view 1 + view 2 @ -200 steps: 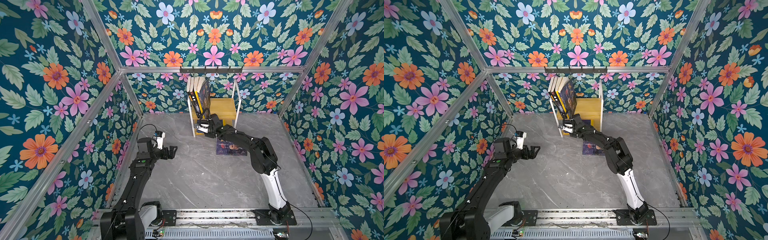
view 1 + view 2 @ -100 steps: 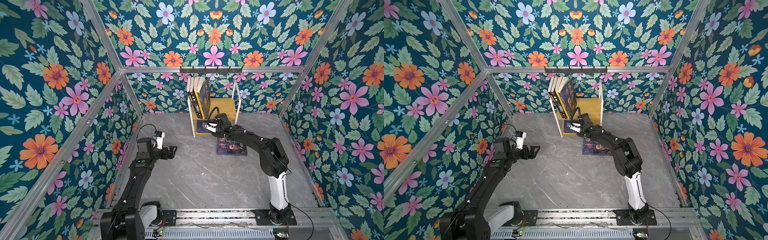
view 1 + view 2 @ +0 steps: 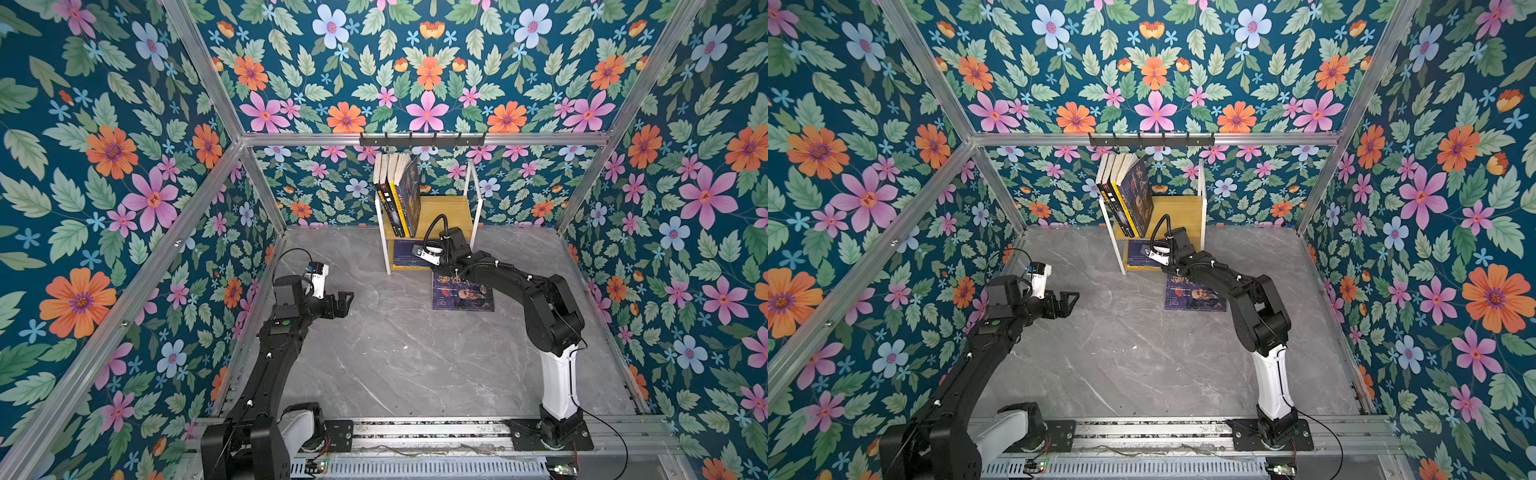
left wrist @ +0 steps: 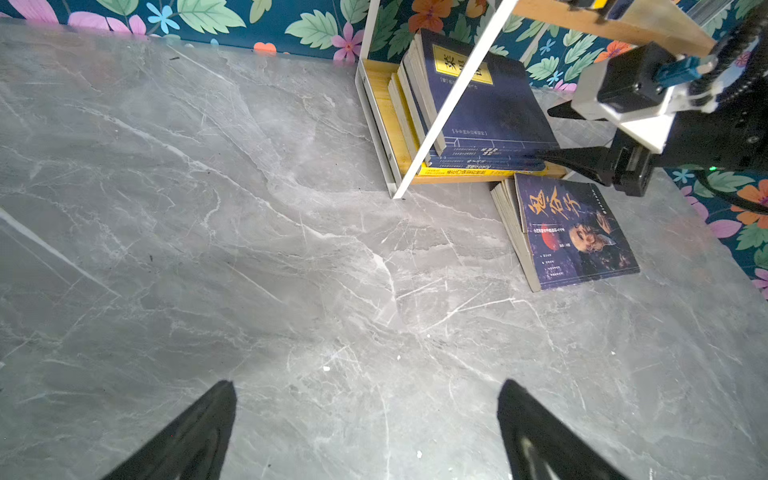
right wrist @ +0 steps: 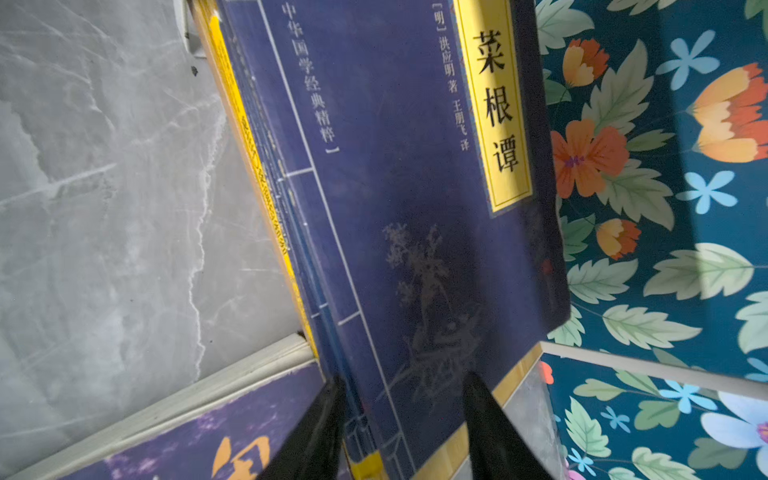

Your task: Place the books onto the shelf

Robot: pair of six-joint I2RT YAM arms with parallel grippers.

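In both top views the shelf [image 3: 449, 210] stands at the middle of the table's [image 3: 395, 353] back edge. The upright books [image 3: 399, 195] lean sideways on its upper board with bare board beside them, and I judge that a knock to the frame would tip them flat. The right gripper [image 3: 415, 257] is at the front of the lower tier, against the flat navy stack [image 3: 405, 253]. Its arm passes over the portrait book [image 3: 461, 291], which lies on the table just in front of the shelf. The left gripper [image 3: 344, 305] hovers wide and empty near the table's left edge. In the left wrist view the right gripper's jaws stand partly apart at the stack's near edge, and I cannot tell whether they pinch a cover. The stack is staggered and reaches the board's front lip, so I judge that a withdrawal with any grip remaining could drag the top books onto the table. In the right wrist view the navy cover fills the space between the fingers [image 5: 316, 432]. A push from there could shift the light frame.
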